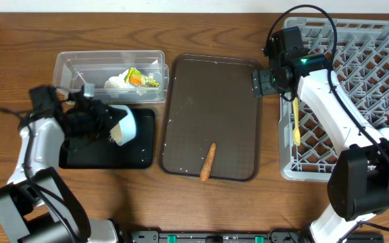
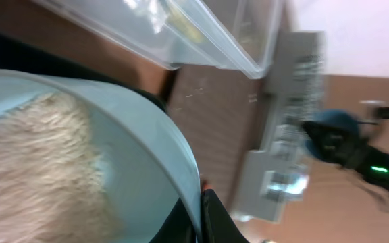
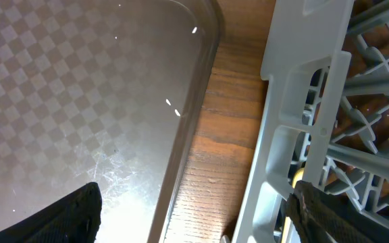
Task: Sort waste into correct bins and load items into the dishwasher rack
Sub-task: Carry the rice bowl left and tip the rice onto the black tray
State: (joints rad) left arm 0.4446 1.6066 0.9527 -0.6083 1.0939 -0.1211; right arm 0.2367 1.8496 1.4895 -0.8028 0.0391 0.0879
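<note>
My left gripper (image 1: 110, 125) is shut on the rim of the white bowl with a light-blue rim (image 1: 128, 124), holding it tilted on its side over the black tray (image 1: 137, 159). The left wrist view shows the jaws (image 2: 198, 216) pinching the bowl's rim (image 2: 147, 142), with white rice-like crumbs (image 2: 32, 175) inside. The clear tub (image 1: 69, 64) holds the tissue (image 1: 117, 82) and the wrapper (image 1: 144, 79). The carrot-like stick (image 1: 208, 162) lies on the brown serving tray (image 1: 215, 101). My right gripper (image 1: 261, 81) is open and empty between that tray and the dishwasher rack (image 1: 370, 61). The yellow spoon (image 1: 296, 121) lies in the rack.
The right wrist view shows the open fingers (image 3: 194, 216) over the strip of wooden table between the serving tray's edge (image 3: 80, 88) and the rack's wall (image 3: 302, 94). The clear tub (image 2: 201, 34) stands just behind the bowl.
</note>
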